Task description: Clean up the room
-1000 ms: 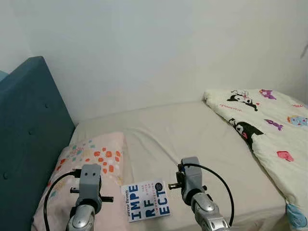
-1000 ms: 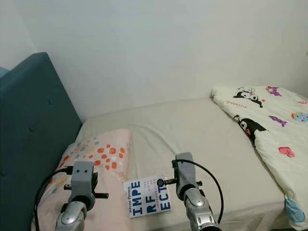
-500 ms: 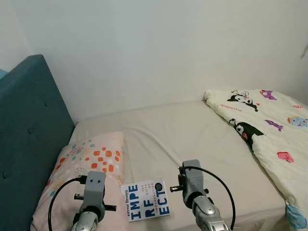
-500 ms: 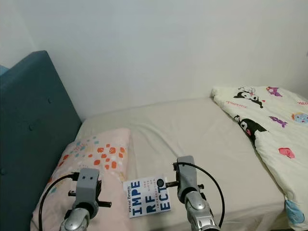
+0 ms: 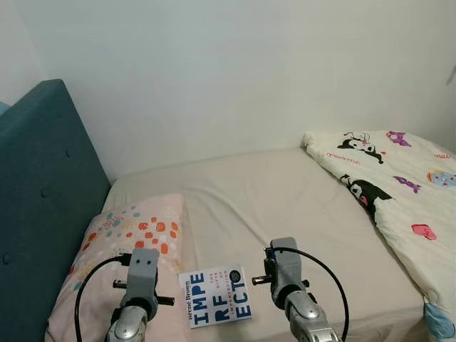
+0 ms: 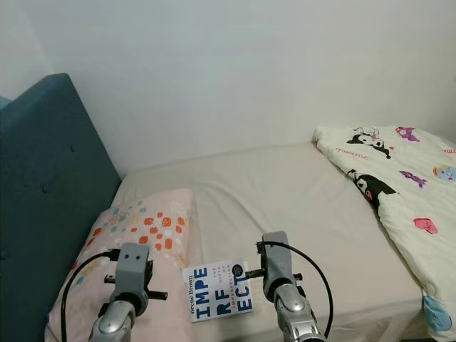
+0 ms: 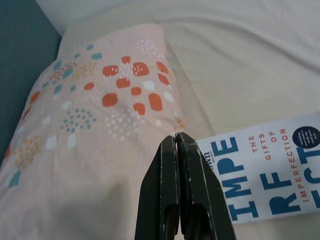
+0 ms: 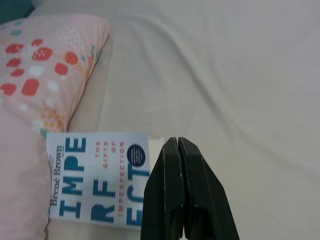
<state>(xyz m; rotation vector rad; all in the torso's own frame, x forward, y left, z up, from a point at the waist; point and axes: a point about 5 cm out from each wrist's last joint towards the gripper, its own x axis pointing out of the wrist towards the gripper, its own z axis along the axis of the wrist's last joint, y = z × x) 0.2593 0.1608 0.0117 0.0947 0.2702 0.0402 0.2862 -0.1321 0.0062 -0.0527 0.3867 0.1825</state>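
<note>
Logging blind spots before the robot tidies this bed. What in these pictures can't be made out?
- Book: its lower title letters are cut off by the left wrist view's edge, partly behind the right claw.
- Quilt: its far side runs past the eye views' right edge.
- Pillow: its near end sits behind the left claw and arm.

We see a matt cream cloth bed sheet [image 5: 271, 199], lightly creased. Pillow [image 5: 128, 239]: soft printed cloth. Quilt [image 5: 399, 192]: printed cloth, puffy. Headboard [image 5: 43, 185]: teal woven upholstery, tufted. Book [image 5: 215, 296]: smooth paper cover, slight sheen. Gripper fingers [image 7: 177, 200]: black, faintly glossy, scuffed.
</note>
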